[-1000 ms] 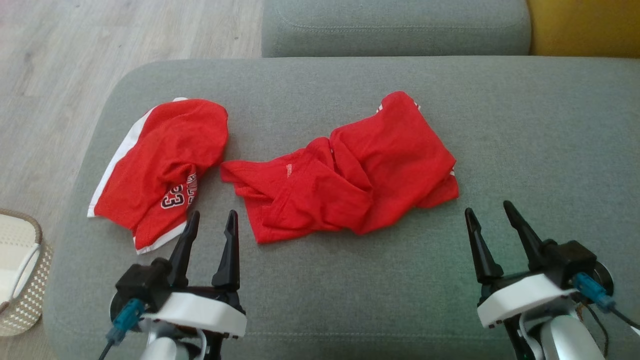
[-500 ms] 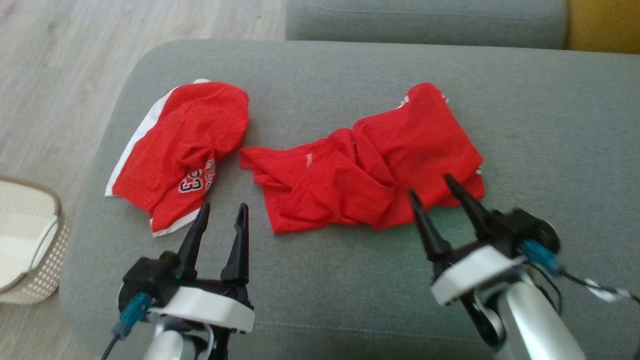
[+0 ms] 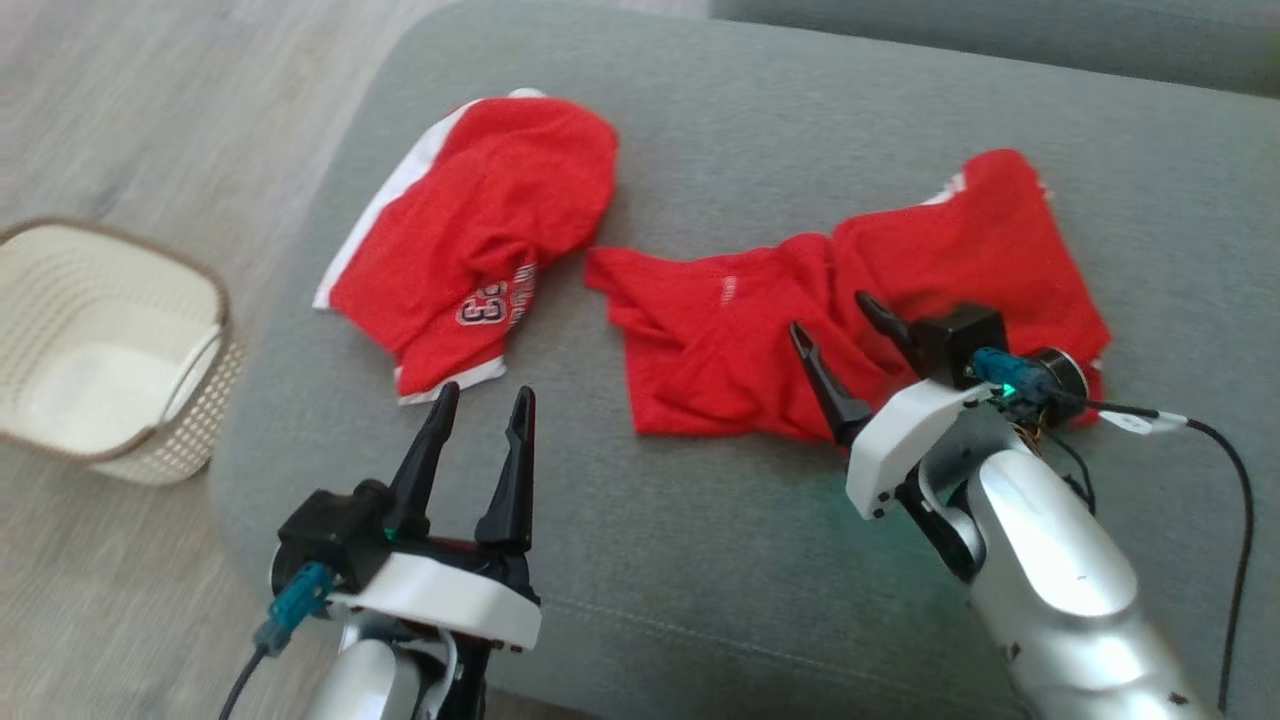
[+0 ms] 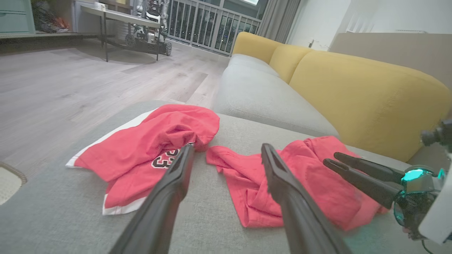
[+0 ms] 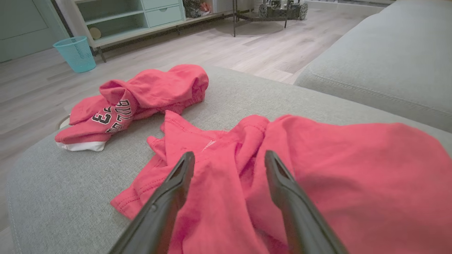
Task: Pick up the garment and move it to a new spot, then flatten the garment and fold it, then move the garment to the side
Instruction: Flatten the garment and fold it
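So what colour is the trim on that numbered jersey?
White trim, clearest in the head view.

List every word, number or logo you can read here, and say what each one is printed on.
"23": on the red jersey with white trim, black with a white outline.
Lettering beside the number, same jersey: creased into a fold, not readable for certain.
Small white mark on the crumpled red shirt: too small to read.

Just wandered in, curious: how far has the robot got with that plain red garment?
Nothing looks done: the plain red garment lies crumpled on the grey cushion. In hand: the right gripper, open, hovers over it, holding nothing; the left gripper is open too. Lifting, flattening, folding and moving aside remain.
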Tool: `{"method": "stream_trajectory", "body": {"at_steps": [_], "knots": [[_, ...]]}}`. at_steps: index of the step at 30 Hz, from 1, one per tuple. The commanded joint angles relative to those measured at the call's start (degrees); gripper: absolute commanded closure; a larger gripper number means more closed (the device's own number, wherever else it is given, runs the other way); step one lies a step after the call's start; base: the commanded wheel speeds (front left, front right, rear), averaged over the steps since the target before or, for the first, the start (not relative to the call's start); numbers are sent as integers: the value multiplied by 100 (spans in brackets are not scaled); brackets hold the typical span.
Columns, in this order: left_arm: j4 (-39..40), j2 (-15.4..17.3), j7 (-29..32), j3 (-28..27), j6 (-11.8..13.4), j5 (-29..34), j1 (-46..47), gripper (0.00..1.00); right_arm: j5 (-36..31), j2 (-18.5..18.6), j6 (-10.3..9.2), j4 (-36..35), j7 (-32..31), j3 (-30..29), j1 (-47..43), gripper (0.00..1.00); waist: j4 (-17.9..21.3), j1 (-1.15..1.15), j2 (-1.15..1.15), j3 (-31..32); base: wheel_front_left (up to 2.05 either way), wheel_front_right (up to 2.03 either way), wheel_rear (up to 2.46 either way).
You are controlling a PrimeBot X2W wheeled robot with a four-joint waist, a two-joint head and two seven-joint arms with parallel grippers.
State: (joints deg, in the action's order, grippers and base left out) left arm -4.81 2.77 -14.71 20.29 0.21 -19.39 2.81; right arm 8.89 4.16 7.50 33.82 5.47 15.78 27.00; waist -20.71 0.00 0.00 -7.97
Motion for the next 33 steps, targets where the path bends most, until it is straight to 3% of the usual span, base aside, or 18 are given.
{"method": "stream_trajectory", "body": {"at_steps": [1,6,14,15,16,19,24,29,33], "knots": [[168,10,-29,-136,21,-31,225,0,-28,-47,-1,-77,13,131,193,0,-125,0,0,-64,0,0,0],[170,10,-29,-85,36,-47,216,0,-134,-3,-1,442,-20,327,437,0,-241,0,0,-103,0,0,0],[161,10,-29,-43,55,-70,157,0,-540,-38,-1,1105,-25,166,670,2,-306,0,0,-22,0,0,0],[165,10,-29,-32,54,-73,159,0,-552,-47,-1,1190,-62,187,697,55,-310,0,0,-17,0,0,0],[167,10,-29,-22,52,-74,161,0,-594,-52,-1,1272,-104,240,723,100,-314,0,0,-13,0,0,0],[160,10,-29,-27,46,-65,162,0,-718,-61,-1,1404,-111,506,782,100,-313,0,0,24,0,0,0],[127,10,-29,-107,43,-19,94,0,-808,-88,-1,1088,539,700,950,100,-230,0,0,181,0,0,0],[58,10,-29,-25,-247,-20,-4,0,-764,-111,-1,263,898,671,1262,100,-65,0,0,493,0,0,0],[31,10,-29,-143,-219,-10,-122,0,-386,-122,-1,-537,943,804,1617,100,120,0,0,761,0,0,0]]}}
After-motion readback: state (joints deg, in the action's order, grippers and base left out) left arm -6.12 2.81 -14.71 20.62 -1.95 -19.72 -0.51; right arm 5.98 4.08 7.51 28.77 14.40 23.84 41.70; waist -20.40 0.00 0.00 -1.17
